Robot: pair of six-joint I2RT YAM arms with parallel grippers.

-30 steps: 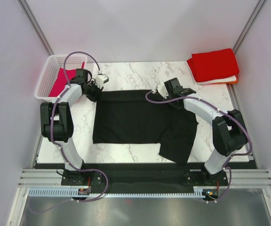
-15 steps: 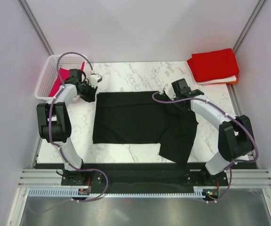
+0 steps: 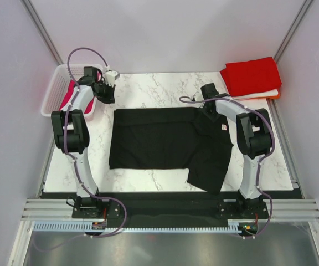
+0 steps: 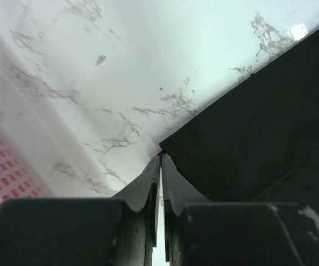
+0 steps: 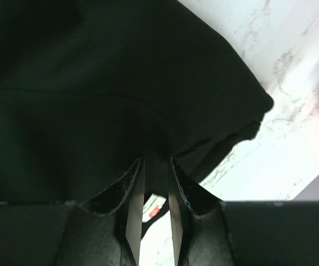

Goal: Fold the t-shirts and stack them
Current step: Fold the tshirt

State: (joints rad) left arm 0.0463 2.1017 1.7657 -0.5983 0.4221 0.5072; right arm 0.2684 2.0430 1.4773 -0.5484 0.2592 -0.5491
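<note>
A black t-shirt [image 3: 159, 138] lies spread on the marble table [image 3: 159, 86], one sleeve hanging toward the near edge. My right gripper [image 3: 209, 108] sits at the shirt's far right edge. In the right wrist view my right gripper [image 5: 155, 163] is closed on a fold of the black cloth [image 5: 93, 83], with a pale label [image 5: 157, 211] showing below the fingers. My left gripper [image 3: 109, 97] is shut and empty, just beyond the shirt's far left corner. In the left wrist view the gripper [image 4: 160, 160] has its tips at that corner [image 4: 259, 127].
A white lattice basket [image 3: 57, 88] at the far left holds a magenta shirt [image 3: 71, 97]. A folded stack with a red shirt [image 3: 252, 76] on top, white and orange edges below, sits at the far right corner. Grey walls enclose the table.
My left gripper moved off the shirt's far left corner toward the table's far edge. My right gripper moved down at the shirt's far right edge and closed on the cloth.
</note>
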